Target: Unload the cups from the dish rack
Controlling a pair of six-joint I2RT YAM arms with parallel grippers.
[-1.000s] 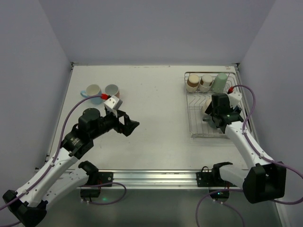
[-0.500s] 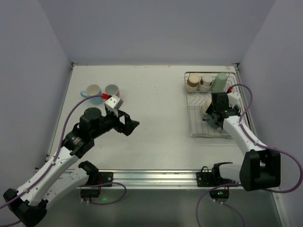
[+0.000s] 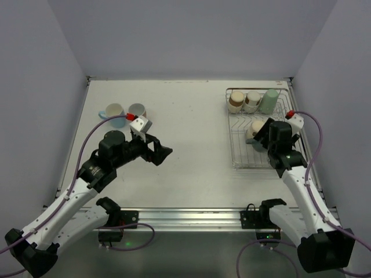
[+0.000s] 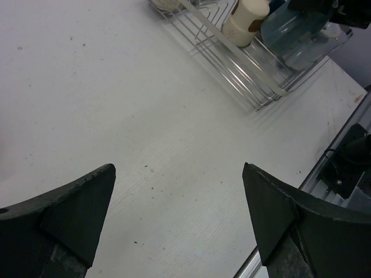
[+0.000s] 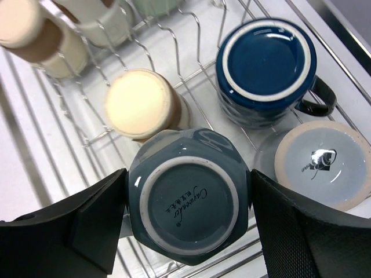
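The dish rack point(image 3: 240, 157) stands at the right of the table. In the right wrist view a grey-teal cup point(image 5: 188, 202) sits upside down in it, and my right gripper point(image 5: 186, 215) is shut on it, one finger pressed to each side. Around it stand a dark blue cup point(image 5: 265, 66), a pale-based cup point(image 5: 322, 162) and a cream cup point(image 5: 139, 104). At the rack's far end are a brown cup point(image 3: 236, 101), a cream cup point(image 3: 252, 101) and a pale green cup point(image 3: 269, 100). My left gripper point(image 3: 162, 153) hangs open over bare table, holding nothing.
Two cups stand on the table at the far left, a light blue one point(image 3: 115, 111) and a salmon one point(image 3: 137, 110). The rack point(image 4: 232, 63) shows at the top of the left wrist view. A metal rail point(image 3: 191, 217) runs along the near edge.
My right gripper's fingers have closed in on the grey-teal cup and the right wrist has swung round to the right. The left arm has hardly moved.
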